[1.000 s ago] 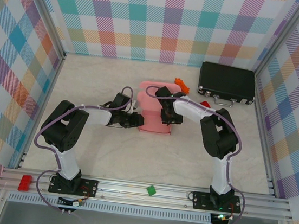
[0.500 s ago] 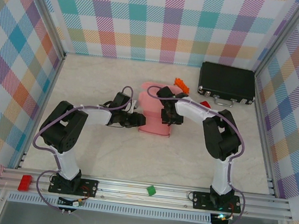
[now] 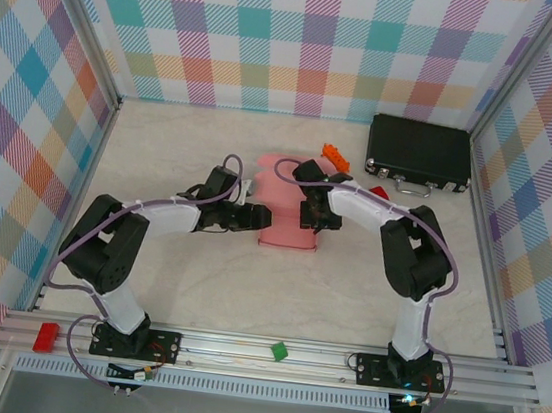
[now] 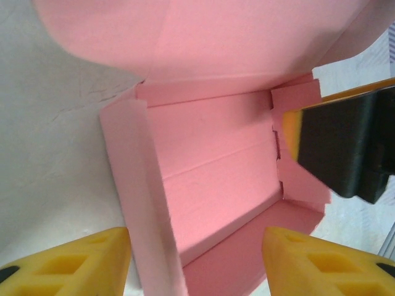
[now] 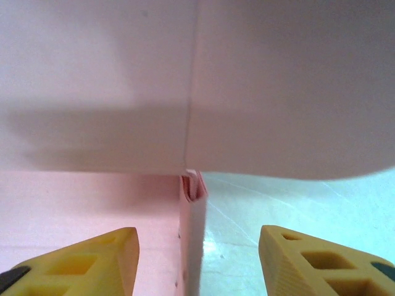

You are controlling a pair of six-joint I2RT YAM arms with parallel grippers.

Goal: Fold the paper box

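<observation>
Left gripper (image 4: 194,262) is released: its yellow fingers (image 4: 68,265) stand wide apart, with one upright side wall of the paper box (image 3: 279,229) between them and nothing clamped. The right gripper (image 5: 197,259) is likewise released, its fingers straddling the thin edge of the opposite wall without pressing it. From above, the pink box sits mid-table between the two grippers, the left one at its left edge and the right one over its right side. That view also takes in the black hard case (image 3: 420,151) at the far right, a small orange bit (image 3: 334,156) just beyond the box and a green block (image 3: 279,350) on the near rail. The left wrist view looks inside the box, showing a creased floor, raised walls and a curved flap overhead. The right wrist view shows pale table (image 5: 296,203) right of the wall.
</observation>
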